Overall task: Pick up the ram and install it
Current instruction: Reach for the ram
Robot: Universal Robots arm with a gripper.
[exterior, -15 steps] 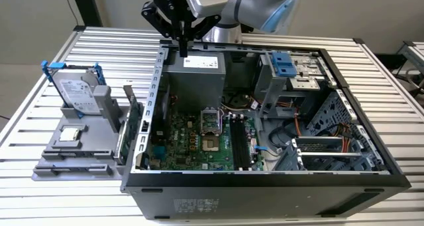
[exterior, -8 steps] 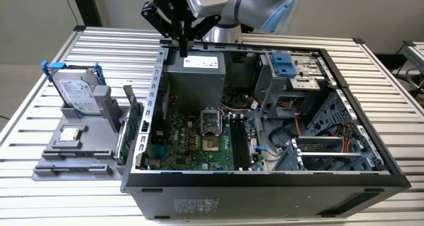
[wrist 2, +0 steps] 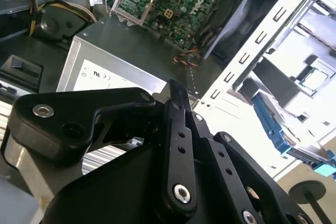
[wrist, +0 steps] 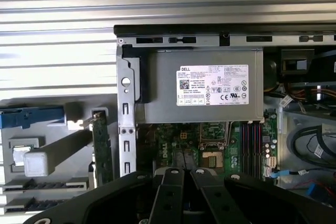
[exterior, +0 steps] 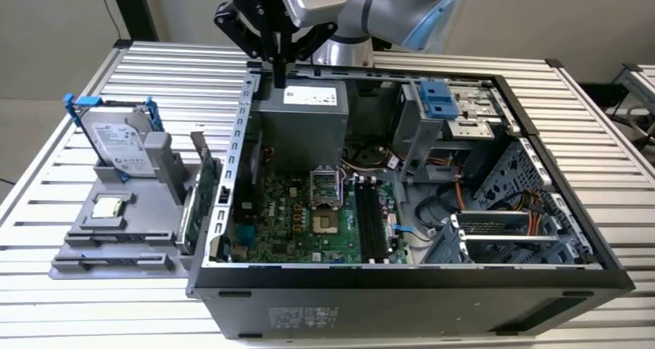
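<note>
hovering over the case (exterior: 409, 276) edge beside the power supply (exterior: 302, 123), the gripper (exterior: 278, 77) is pressed closed and carries nothing. the ram (wrist: 101, 148) stands in the grey holder (exterior: 113, 241), just outside the case wall; picking and installing are both left.

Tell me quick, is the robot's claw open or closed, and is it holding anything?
Claw: closed, with nothing seen between its tips, above one edge of the open computer case.
</note>
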